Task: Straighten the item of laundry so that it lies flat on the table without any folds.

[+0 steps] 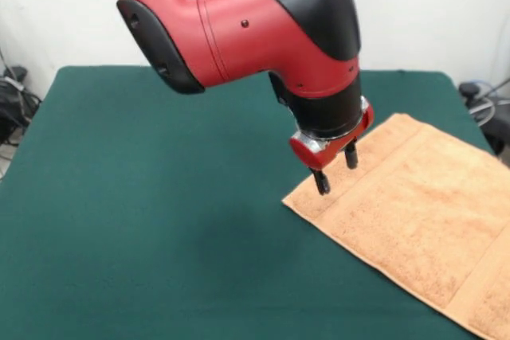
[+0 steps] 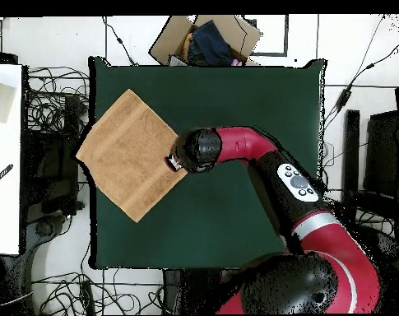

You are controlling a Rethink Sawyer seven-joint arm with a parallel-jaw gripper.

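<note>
Nearest us in the front view, the bench (image 1: 143, 220) spreads dark green across the left and middle of the frame. Moving right, we see the red and black arm (image 1: 239, 25) reach down from the upper left, its gripper (image 1: 335, 170) hanging with jaws spread fully apart, pinching nothing, tips just over one corner of the peach-orange towel (image 1: 414, 220). That towel lies flat and unfolded at the lower right, turned diamond-wise, running out of frame at the right and bottom edges. From overhead we find the towel (image 2: 130, 153) at the bench's (image 2: 235, 222) left side, one corner overhanging the edge, and the arm (image 2: 243, 148) reaching in from the lower right.
</note>
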